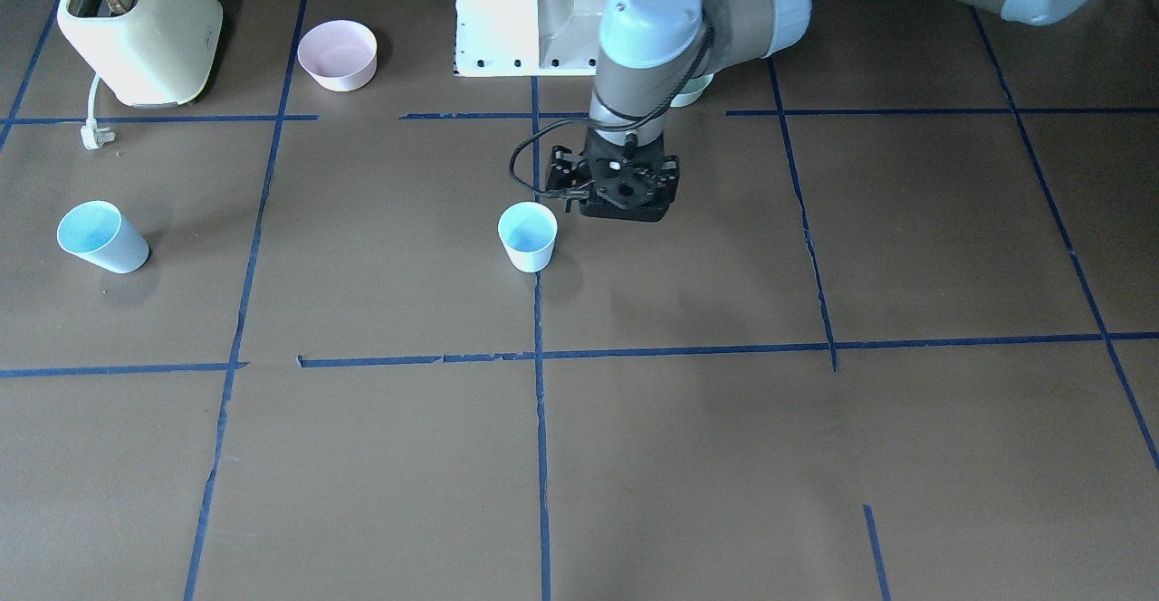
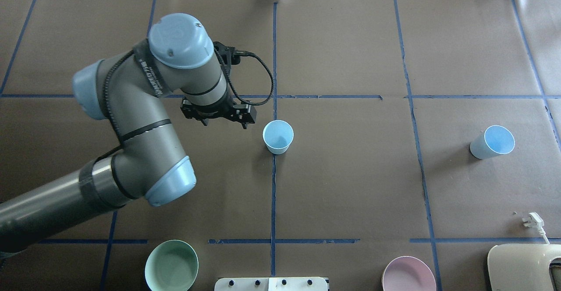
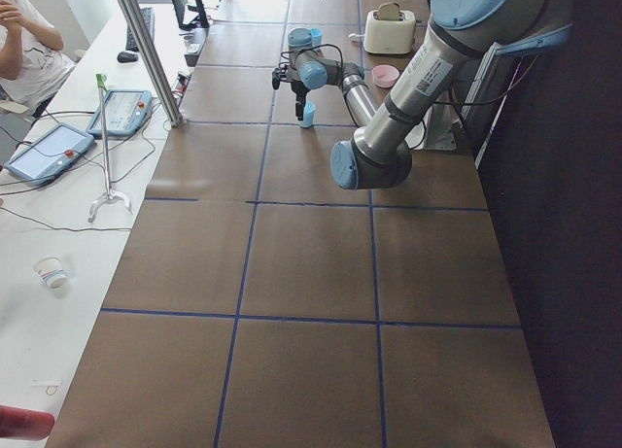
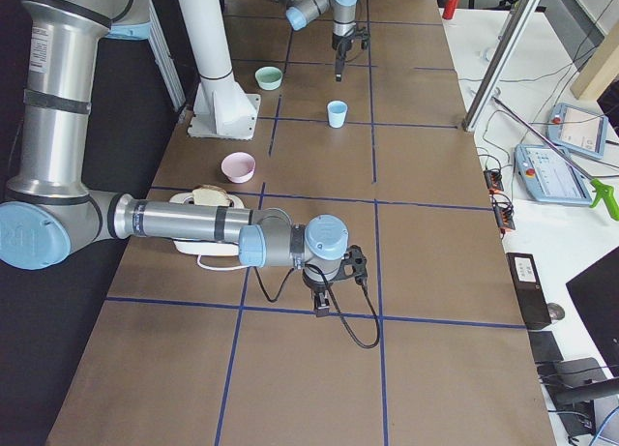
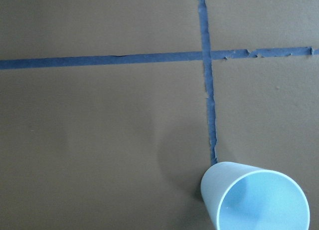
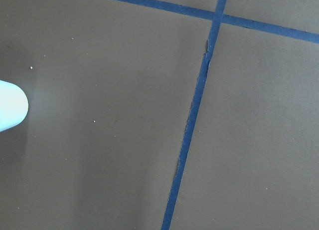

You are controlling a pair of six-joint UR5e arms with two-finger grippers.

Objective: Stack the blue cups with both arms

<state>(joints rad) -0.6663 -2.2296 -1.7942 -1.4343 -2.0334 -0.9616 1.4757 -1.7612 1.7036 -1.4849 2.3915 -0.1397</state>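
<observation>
Handling first: judged light, thin, fairly stiff plastic, smooth and tapered. Likely to skid or tip if nudged, and to slide up out of a squeeze on the sloped wall. Best taken at the rim, one finger inside and one outside, or across the upper wall just under the rim. No hard pinch needed. For nesting, need mouth up and close to vertical over the other.

Locating: centre cup (image 2: 278,136) upright, mouth up, empty, on the worktop (image 2: 350,186), right on the middle tape line. Second cup (image 2: 492,142) upright too, well apart from the first, out on the robot's right side. Neither held, nothing stacked yet.

Left gripper (image 1: 625,192) pointing down, just beside centre cup on the robot's left of it, not touching. Jaws open: fingertips just show apart under the wrist body, but none visible in the left wrist view, only the cup at its lower right corner. Right gripper (image 4: 323,303) visible only in the side view, low over the worktop toward the robot's right end. Cannot tell jaws there. Pale sliver at left edge of right wrist view, too cropped to name.

Counting: two blue cups. Two bowls, one pink bowl (image 1: 338,54) and one mint-green bowl (image 2: 171,265), both near the robot base. One toaster (image 1: 140,26) with one loose plug (image 1: 94,135). Two arms, two grippers.
</observation>
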